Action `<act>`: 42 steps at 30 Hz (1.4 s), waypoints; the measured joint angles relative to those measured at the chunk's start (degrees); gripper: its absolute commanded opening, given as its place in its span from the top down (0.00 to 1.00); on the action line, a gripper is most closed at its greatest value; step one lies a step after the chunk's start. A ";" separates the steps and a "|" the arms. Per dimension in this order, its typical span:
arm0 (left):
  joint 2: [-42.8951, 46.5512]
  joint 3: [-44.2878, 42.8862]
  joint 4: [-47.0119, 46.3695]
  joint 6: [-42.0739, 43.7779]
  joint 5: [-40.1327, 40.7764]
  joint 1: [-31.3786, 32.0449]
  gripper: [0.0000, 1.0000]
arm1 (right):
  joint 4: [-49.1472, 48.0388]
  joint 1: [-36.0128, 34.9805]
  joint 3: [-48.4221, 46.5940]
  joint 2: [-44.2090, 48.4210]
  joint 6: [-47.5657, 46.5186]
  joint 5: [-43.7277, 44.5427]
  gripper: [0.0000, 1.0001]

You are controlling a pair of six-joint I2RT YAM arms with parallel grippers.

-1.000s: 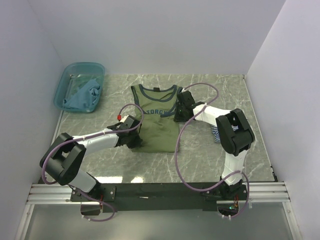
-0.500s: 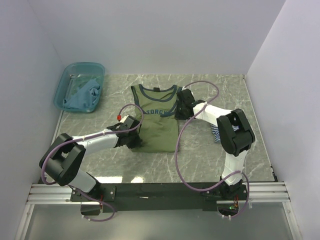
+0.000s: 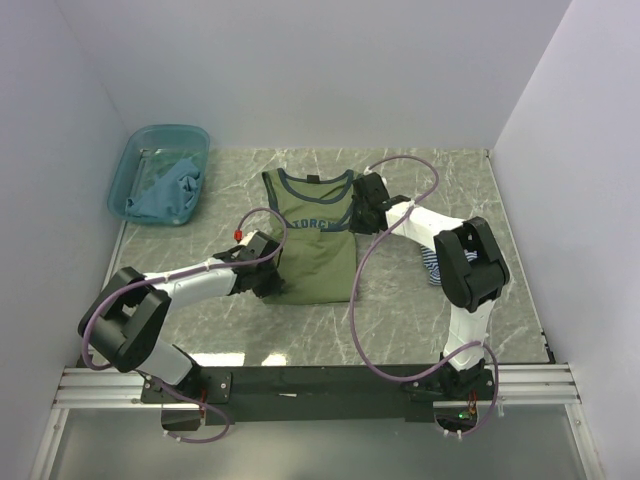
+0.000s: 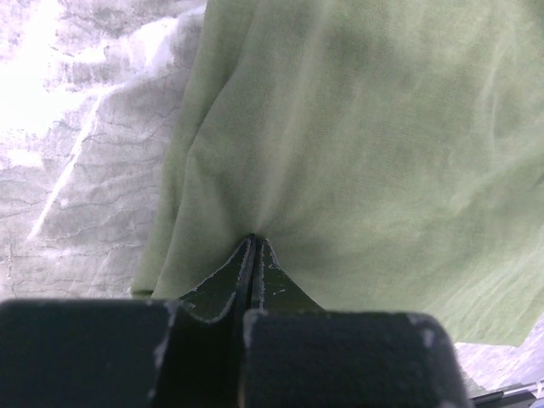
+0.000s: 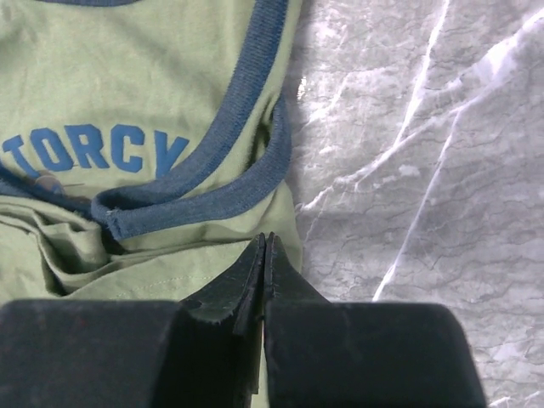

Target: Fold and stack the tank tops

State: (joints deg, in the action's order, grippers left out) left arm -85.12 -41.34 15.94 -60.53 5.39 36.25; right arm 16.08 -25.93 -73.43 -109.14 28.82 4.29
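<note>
The olive green tank top [image 3: 312, 250] with dark trim and blue lettering lies flat in the middle of the table. My left gripper [image 3: 275, 287] [image 4: 253, 239] is shut on its lower left part, and the cloth puckers at the tips. My right gripper [image 3: 354, 230] [image 5: 266, 237] is shut on its right edge, just below the armhole trim [image 5: 223, 189]. A navy-and-white striped tank top [image 3: 429, 266] peeks out from under my right arm, mostly hidden. The teal-blue tank top [image 3: 166, 190] lies crumpled in the basin.
The translucent teal basin [image 3: 140, 148] stands at the far left corner. White walls close the table on three sides. Purple cables loop above both arms. Bare marble tabletop [image 5: 425, 127] lies right of the olive top.
My right gripper has shut on the olive top's right edge and shifted slightly toward the far side. The left arm has stayed put.
</note>
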 measured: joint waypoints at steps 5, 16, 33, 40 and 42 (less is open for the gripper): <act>1.07 0.20 1.53 1.11 -0.09 0.00 0.82 | 0.00 0.28 0.00 -0.96 -0.42 0.61 0.59; 4.66 -7.32 7.13 4.57 -0.59 0.02 0.61 | 2.86 0.61 4.61 8.72 0.04 0.90 0.51; -20.61 -24.24 -4.35 7.82 -7.96 0.22 0.66 | -3.69 -15.72 34.93 33.53 13.81 -7.85 0.60; -23.37 -26.49 -4.48 7.76 -7.21 -0.79 0.65 | -9.53 -16.46 40.61 29.66 17.05 -9.14 0.61; -23.54 -26.51 -4.57 7.69 -7.32 -1.46 0.62 | -10.95 -16.48 40.79 29.11 17.49 -9.55 0.61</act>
State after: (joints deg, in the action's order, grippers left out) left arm -108.66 -67.85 11.38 -52.84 -1.93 34.79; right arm 5.13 -42.41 -32.64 -80.03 46.30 -5.26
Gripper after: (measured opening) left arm 0.357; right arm 0.388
